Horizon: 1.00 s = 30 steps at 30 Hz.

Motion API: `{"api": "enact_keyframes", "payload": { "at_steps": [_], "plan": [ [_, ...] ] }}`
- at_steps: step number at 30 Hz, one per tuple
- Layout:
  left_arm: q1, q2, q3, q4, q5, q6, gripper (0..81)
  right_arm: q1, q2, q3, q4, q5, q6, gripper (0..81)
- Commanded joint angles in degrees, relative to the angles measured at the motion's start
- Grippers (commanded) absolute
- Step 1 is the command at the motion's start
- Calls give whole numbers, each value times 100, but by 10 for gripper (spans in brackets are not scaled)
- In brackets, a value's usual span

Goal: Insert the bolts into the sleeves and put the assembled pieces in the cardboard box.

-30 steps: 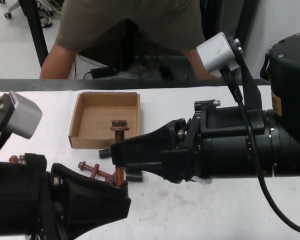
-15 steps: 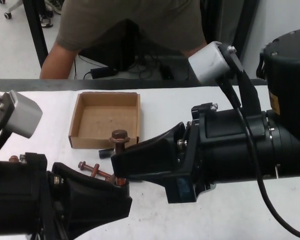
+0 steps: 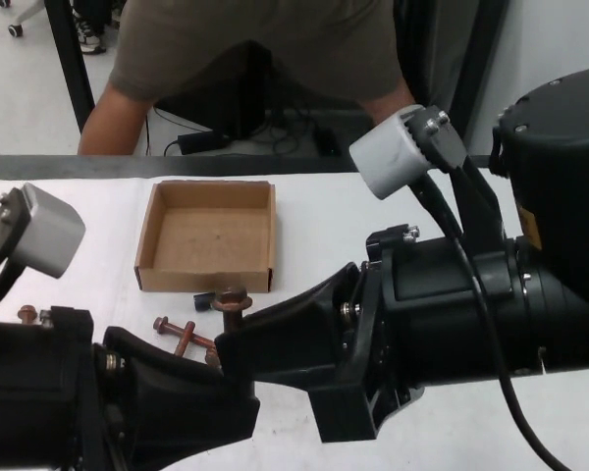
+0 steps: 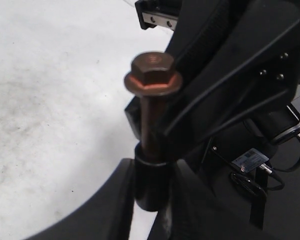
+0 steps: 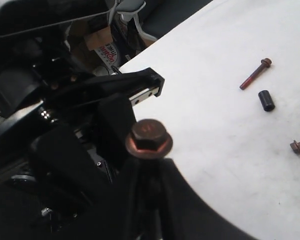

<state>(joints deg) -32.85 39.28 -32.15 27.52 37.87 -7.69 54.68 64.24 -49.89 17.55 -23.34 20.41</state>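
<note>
A copper bolt [image 4: 151, 80] stands upright with its shank entering a black sleeve [image 4: 151, 186]. My left gripper [image 4: 151, 197] is shut on that sleeve from both sides. My right gripper [image 5: 147, 175] is shut on the bolt's shank just under the hex head [image 5: 149, 139]. In the high view the bolt head [image 3: 232, 296] pokes up where the two black grippers meet, just in front of the open cardboard box [image 3: 204, 279]. The sleeve is hidden there behind the gripper bodies.
Loose bolts [image 3: 182, 334] and a black sleeve [image 3: 204, 300] lie on the white bench in front of the box. Another bolt head [image 3: 26, 314] shows at the far left. The right wrist view has a spare bolt [image 5: 255, 74] and sleeve [image 5: 266, 100].
The right gripper has come down with the bolt, so its head sits much lower, and the shank has gone into the sleeve held by the left gripper. The left arm stayed put.
</note>
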Motion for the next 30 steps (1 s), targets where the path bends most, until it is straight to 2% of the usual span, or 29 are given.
{"api": "enact_keyframes", "payload": {
  "at_steps": [1,3,6,8,12,25,30],
  "plan": [
    [29,-17,-79,-573,-389,-4,8,185,-45,-48,92,-758,221,36],
    [29,-17,-79,-784,-389,-4,8,185,-45,-44,92,-735,430,132],
    [29,-17,-79,-895,-389,-4,8,185,-45,-44,92,-562,771,370],
    [29,-17,-79,-878,-389,-4,8,185,-45,-69,102,-432,924,438],
    [29,-17,-79,-891,-389,-4,8,185,-45,-165,102,-434,924,438],
    [29,-31,-92,-938,-389,-150,8,170,-45,-357,839,523,-178,438],
    [29,-31,-92,-1256,-389,-264,8,170,-45,-357,928,809,-257,438]
  ]
}}
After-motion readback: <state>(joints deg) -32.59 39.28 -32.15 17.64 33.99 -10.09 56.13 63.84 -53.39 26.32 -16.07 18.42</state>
